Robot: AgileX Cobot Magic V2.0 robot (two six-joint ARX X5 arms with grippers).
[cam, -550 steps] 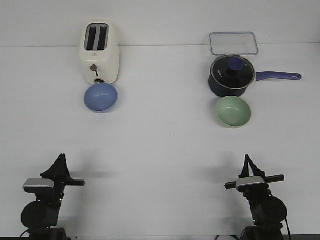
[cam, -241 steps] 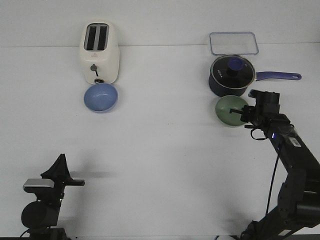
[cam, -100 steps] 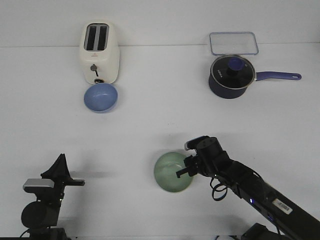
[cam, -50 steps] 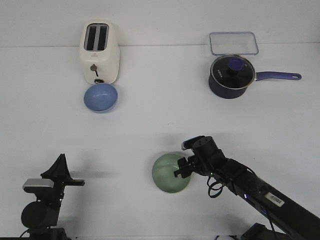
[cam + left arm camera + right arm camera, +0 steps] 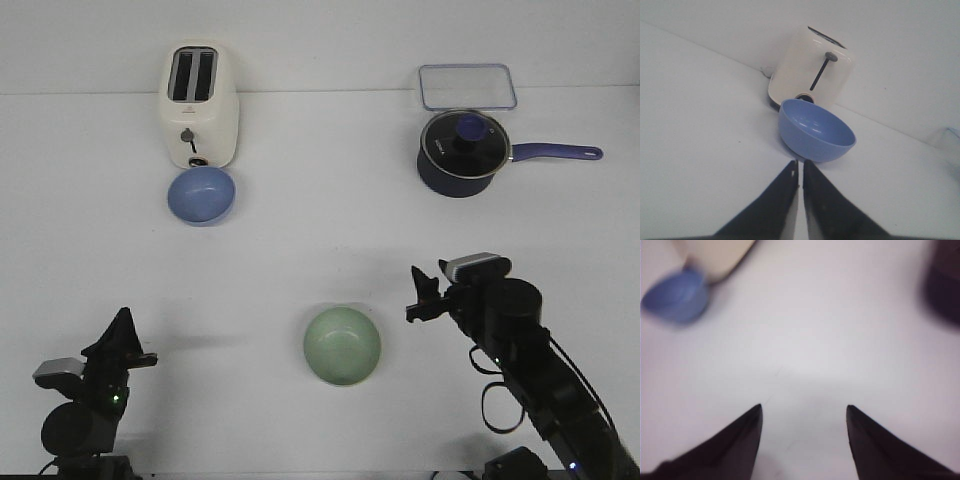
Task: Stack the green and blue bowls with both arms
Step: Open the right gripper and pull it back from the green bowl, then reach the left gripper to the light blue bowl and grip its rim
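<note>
Green bowl [image 5: 342, 345] sits apart, left of the wide-spread, empty right pincer [image 5: 424, 297].

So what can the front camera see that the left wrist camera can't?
Only the front view shows the green bowl, the saucepan and the right tool. Only the left wrist view shows the left tool up close, nearly shut on nothing. Both show the blue bowl in front of the toaster.
</note>
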